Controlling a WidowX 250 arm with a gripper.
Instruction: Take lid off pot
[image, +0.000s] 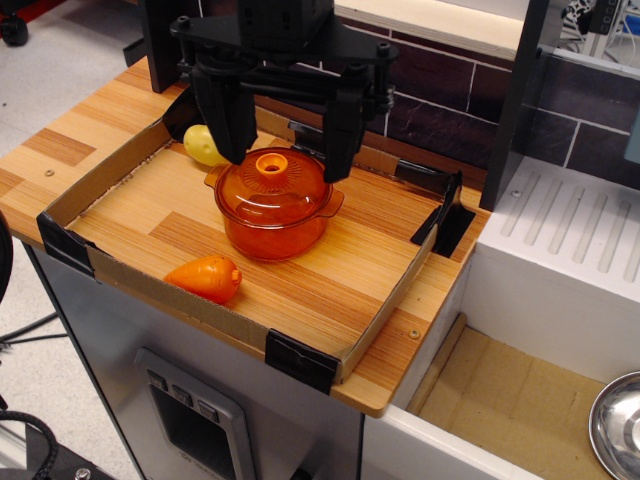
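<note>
The pot (272, 225) sits near the middle of the wooden surface (330, 290), inside a low cardboard rim (150, 290) taped at the corners with black tape. The lid (272, 182) is on it, seated squarely on the rim, its round knob (271, 163) pointing straight up. Both are the same see-through orange, so the seam between them reads as a slightly darker band. The black gripper (285, 150) hangs directly above, spread wide: one finger (230, 125) comes down at the left of the lid and the other at the right, with the knob between them and clear of both. The tips seem to reach about the level of the lid's dome, close beside it, though from here I can't tell whether either one touches the plastic. A toy carrot (205, 278) lies on its side in front of the pot and to the left, apart from it. A yellow rounded object (203, 146) rests behind the pot at the back left, partly hidden by the left finger. To the right stands a white drain board (580, 230), and a metal bowl (618, 425) shows in the lower right corner.
</note>
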